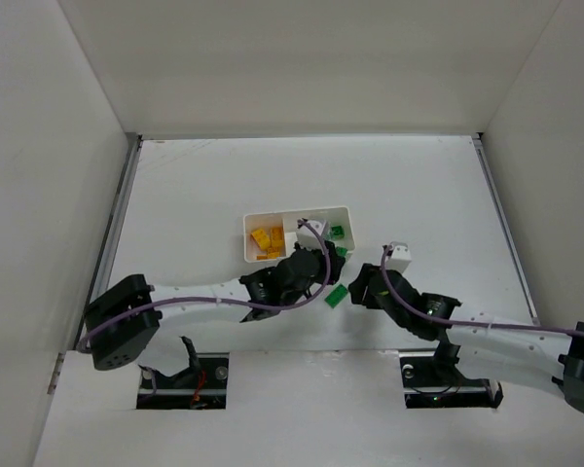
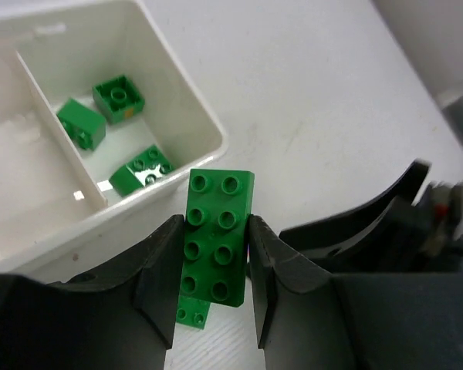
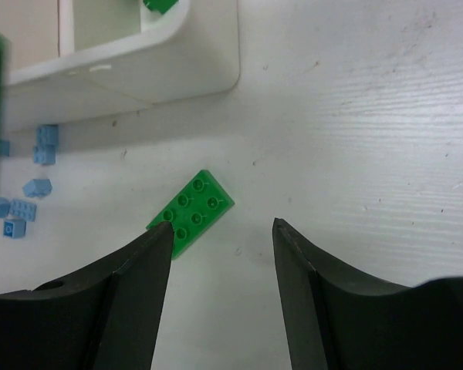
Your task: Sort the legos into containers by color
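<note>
While the left pincer (image 2: 214,258) pinches a long green brick (image 2: 220,220) just outside the tray (image 2: 207,127) corner, the right pincer (image 3: 222,235) hangs spread above the desk (image 3: 355,154), a flat green plate (image 3: 194,206) lying partly under one fingertip.

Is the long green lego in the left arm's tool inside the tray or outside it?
Outside. The left tool grips the long green lego, and the left wrist view shows it beyond the tray wall.

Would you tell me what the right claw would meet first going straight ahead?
Probably the flat green lego just ahead of the right claw; the tray lies beyond, though depth is unclear.
</note>
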`<action>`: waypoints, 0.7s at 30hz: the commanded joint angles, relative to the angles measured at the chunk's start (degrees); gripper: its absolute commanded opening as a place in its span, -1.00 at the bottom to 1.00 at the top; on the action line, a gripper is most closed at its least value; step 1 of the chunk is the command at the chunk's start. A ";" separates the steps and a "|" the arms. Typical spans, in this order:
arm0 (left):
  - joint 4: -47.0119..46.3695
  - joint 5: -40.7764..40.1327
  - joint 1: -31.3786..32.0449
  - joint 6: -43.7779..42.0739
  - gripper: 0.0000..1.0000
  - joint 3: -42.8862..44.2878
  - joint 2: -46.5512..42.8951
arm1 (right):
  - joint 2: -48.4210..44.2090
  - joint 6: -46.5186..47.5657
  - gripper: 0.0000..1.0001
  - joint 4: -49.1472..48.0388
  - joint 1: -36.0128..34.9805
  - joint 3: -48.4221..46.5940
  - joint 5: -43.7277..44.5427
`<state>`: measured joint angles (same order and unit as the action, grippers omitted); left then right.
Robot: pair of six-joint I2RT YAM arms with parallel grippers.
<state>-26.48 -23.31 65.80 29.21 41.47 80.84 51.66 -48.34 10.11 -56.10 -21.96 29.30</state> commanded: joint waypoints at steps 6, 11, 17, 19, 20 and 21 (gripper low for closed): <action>1.60 0.54 -8.71 -1.88 -0.56 11.16 8.00 | 4.76 -4.48 0.30 1.58 -4.24 -3.97 1.99; 4.41 1.34 -11.96 -2.14 -0.46 18.81 17.76 | 11.08 -5.63 0.52 2.20 -8.18 -7.83 2.34; 4.59 -0.51 -12.85 -1.35 0.23 18.39 15.41 | 19.17 -6.86 0.53 1.41 -9.51 -11.26 2.87; 4.68 -0.42 -13.29 -1.44 0.44 16.81 12.43 | 21.63 -6.86 0.47 1.93 -9.51 -12.49 3.48; 4.68 -0.33 -13.46 -1.26 0.53 15.84 10.67 | 22.77 -6.86 0.45 2.19 -9.51 -13.02 3.92; 4.68 -0.42 -13.72 -1.18 0.61 14.87 8.83 | 23.31 -7.12 0.44 2.54 -9.43 -13.29 4.18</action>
<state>-20.27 -22.65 52.88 27.99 57.47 97.49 73.49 -54.24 12.40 -65.34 -32.40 31.20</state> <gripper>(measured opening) 0.781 0.725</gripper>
